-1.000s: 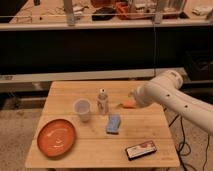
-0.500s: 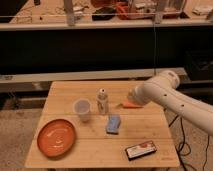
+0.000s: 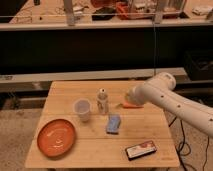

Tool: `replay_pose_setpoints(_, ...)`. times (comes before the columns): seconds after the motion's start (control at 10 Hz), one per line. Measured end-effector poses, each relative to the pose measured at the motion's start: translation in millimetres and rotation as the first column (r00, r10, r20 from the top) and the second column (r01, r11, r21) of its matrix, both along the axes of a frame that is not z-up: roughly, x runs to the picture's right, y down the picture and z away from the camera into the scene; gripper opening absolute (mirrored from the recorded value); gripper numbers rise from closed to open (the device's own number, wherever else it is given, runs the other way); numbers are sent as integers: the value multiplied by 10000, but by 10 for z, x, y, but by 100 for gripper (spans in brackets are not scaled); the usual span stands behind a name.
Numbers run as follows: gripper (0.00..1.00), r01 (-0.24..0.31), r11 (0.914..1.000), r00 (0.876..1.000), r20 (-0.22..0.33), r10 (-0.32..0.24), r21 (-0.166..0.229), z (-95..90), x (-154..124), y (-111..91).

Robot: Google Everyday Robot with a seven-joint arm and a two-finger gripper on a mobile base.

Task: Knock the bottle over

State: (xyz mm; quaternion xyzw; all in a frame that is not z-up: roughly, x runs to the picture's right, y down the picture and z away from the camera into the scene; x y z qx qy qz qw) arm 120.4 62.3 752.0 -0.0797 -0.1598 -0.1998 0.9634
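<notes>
The bottle (image 3: 102,101), small, slim and clear with a white cap, stands upright near the middle of the wooden table (image 3: 150,131). A wider translucent cup (image 3: 82,110) stands just to its left. My white arm reaches in from the right. My gripper (image 3: 128,98) is at the arm's end, a short way right of the bottle at about its height, and does not touch it.
An orange plate (image 3: 56,137) lies at the front left. A blue object (image 3: 114,124) lies in front of the bottle. A black flat device (image 3: 140,150) is near the front edge. A small orange item (image 3: 131,105) lies under the gripper. A dark shelf unit stands behind.
My arm has moved a little to the left, bringing the gripper closer to the bottle. The bottle and the other objects have not moved.
</notes>
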Motion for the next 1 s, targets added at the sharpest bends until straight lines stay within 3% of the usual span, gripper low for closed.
replay_pose_setpoints(1.0, 0, 14, 9992, 9979, 644, -39, 393, 215, -219, -75)
